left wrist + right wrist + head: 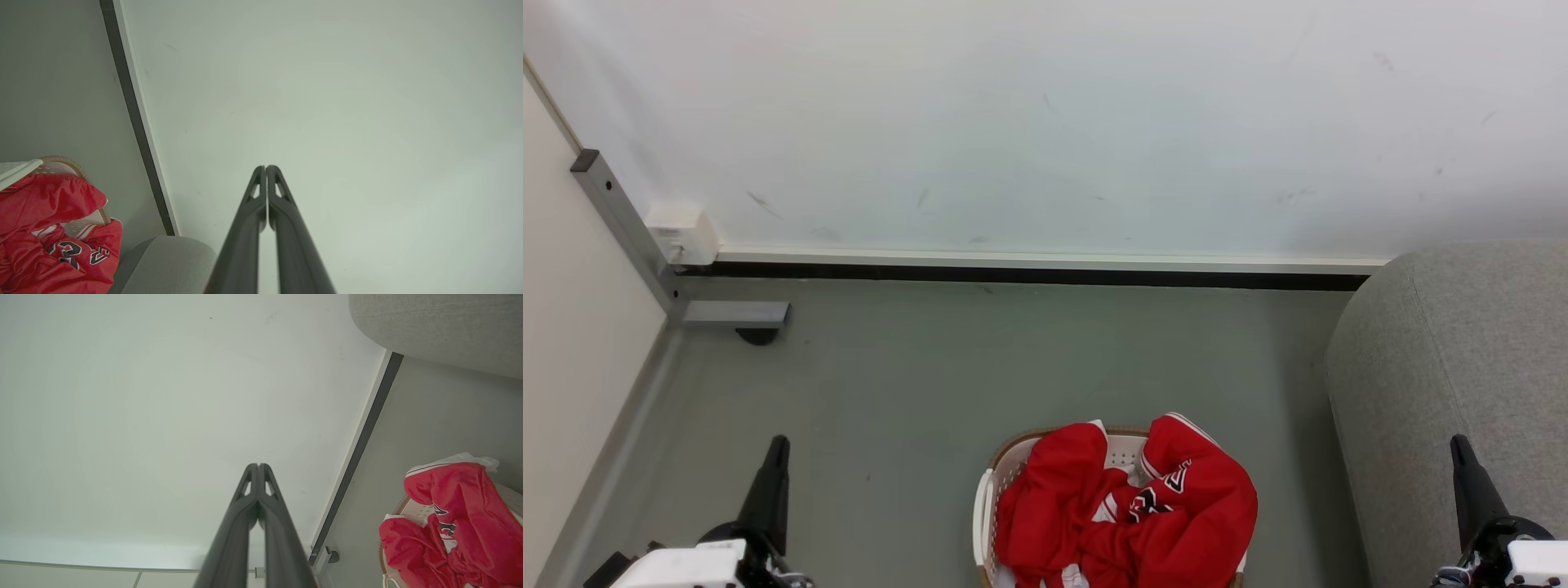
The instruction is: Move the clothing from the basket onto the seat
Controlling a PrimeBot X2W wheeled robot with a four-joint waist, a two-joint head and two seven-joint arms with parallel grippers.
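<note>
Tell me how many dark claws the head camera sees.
2. The left claw sits lower left above the grey floor; the right claw sits lower right, before the light grey fabric sofa.

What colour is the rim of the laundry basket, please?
The basket rim is brown, clearest in the head view.

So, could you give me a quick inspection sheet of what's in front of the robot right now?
Surface: grey-green floor; the basket stands on it.
Job's things: red clothing heaped in the basket, draped over its rim; grey seat at the right, apart from it.
Clutter: nothing seen.
Grippers: left claw and right claw both shut, empty, clear of the basket.
Cables: short wires at both grippers' wrists.
Surroundings: white wall; metal post with a white box in the left corner.
</note>
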